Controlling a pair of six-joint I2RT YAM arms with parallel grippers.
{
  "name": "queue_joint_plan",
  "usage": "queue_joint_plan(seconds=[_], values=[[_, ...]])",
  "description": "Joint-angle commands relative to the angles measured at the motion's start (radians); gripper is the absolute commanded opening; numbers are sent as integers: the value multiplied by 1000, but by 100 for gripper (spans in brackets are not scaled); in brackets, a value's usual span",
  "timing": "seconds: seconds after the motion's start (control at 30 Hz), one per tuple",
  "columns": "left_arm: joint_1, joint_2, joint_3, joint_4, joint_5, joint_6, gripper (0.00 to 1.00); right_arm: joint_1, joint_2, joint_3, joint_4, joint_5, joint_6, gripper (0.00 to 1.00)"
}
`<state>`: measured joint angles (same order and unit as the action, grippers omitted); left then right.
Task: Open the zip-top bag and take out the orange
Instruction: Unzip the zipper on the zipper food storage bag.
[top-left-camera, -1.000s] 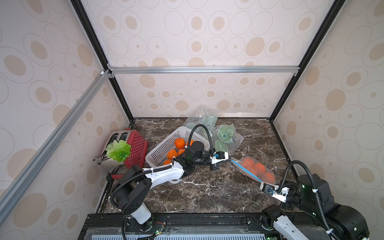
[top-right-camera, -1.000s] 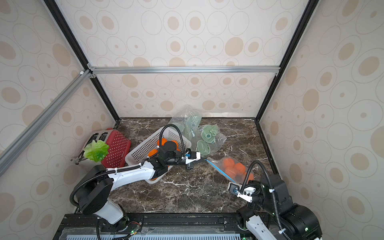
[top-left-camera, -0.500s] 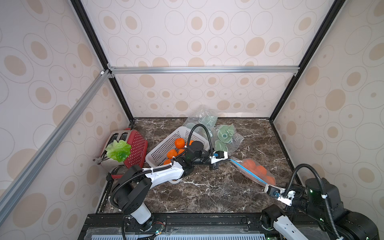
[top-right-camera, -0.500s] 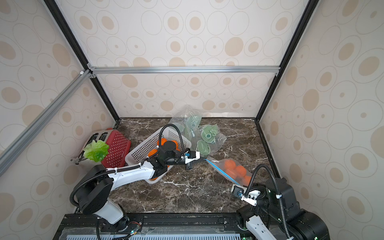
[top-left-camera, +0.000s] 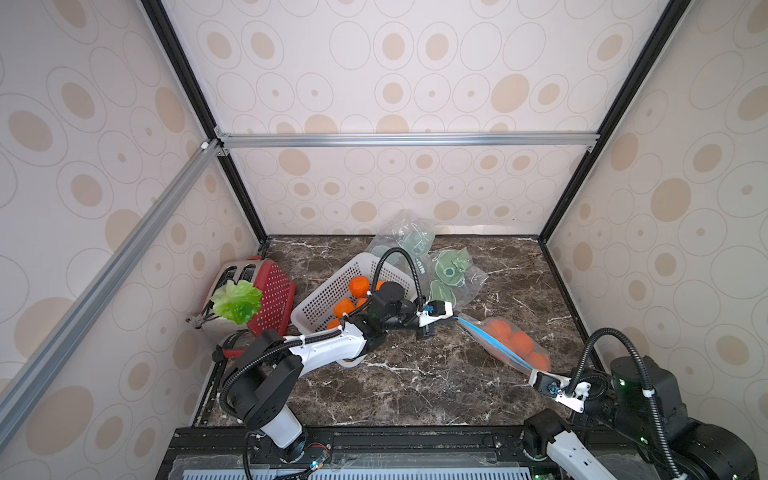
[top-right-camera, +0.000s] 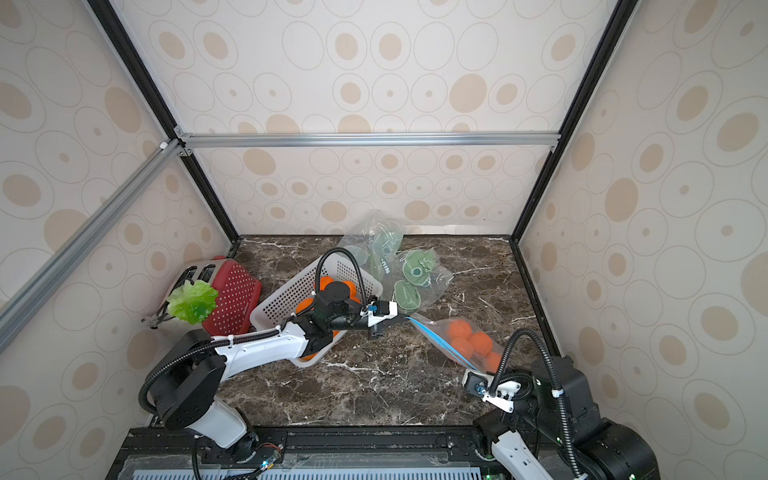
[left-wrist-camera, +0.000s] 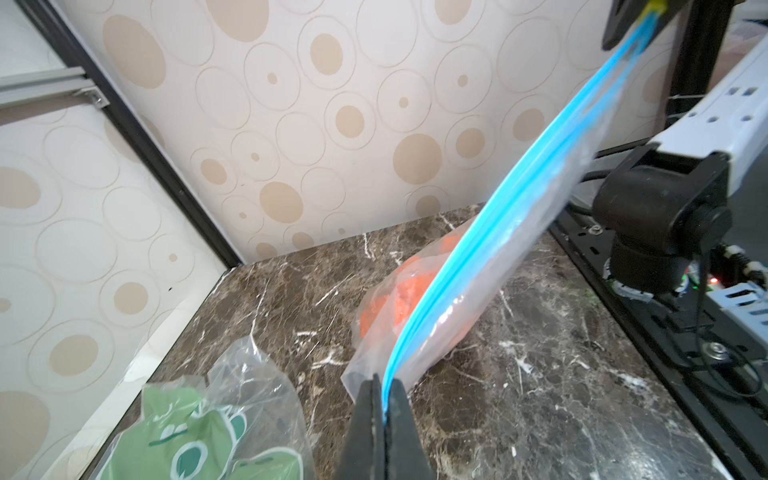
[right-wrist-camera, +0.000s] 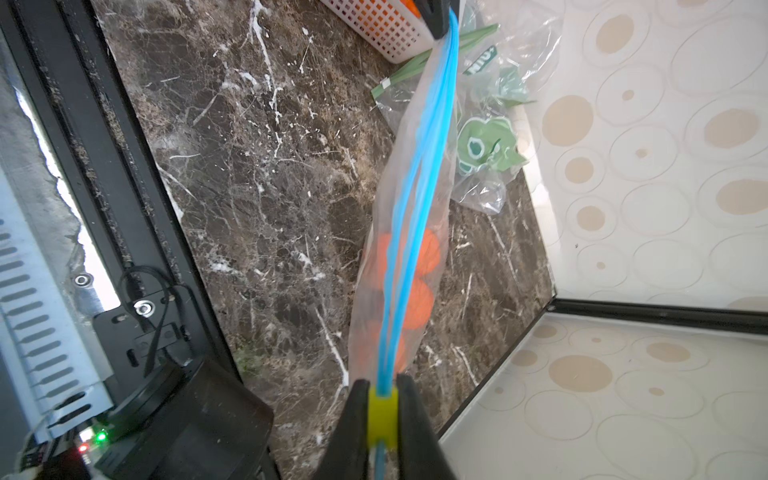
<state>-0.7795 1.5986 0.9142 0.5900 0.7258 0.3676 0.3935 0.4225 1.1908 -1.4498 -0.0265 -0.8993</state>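
The clear zip-top bag (top-left-camera: 513, 347) holds several oranges (top-left-camera: 498, 328) and hangs stretched above the marble floor between my two grippers. Its blue zip strip (left-wrist-camera: 519, 183) runs taut from one to the other. My left gripper (top-left-camera: 456, 318) (left-wrist-camera: 384, 384) is shut on the bag's far corner at the zip. My right gripper (top-left-camera: 533, 371) (right-wrist-camera: 383, 386) is at the near end of the zip, with its fingers pressed against both sides of the yellow slider (right-wrist-camera: 382, 415). Through the plastic the oranges (right-wrist-camera: 428, 253) show below the zip, where the two blue tracks stand slightly apart.
A white basket (top-left-camera: 328, 291) with loose oranges lies under the left arm. A red toaster (top-left-camera: 270, 291) with a lettuce leaf (top-left-camera: 237, 301) stands at the left wall. Clear bags with green prints (top-left-camera: 451, 270) lie behind the left gripper. Walls enclose three sides.
The right arm has shifted a little at the front right, its fingers staying at the bag's near end. The left arm and the bag have hardly moved.
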Motion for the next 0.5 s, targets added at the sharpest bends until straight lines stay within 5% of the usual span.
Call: queue_joint_plan(seconds=[0.0,0.27,0.4,0.47], values=[[42,-7,9,16,-4,-24,0,6,-19,-44,-47,-39,25,46],[42,3,0,30,35,-19,0,6,-13,-112,146,-384,212,60],[41,2,6,21,54,-23,0,5,-14,-116,412,-337,560,60],[42,0,12,-3,68,-12,0,5,0,-133,505,-345,627,59]])
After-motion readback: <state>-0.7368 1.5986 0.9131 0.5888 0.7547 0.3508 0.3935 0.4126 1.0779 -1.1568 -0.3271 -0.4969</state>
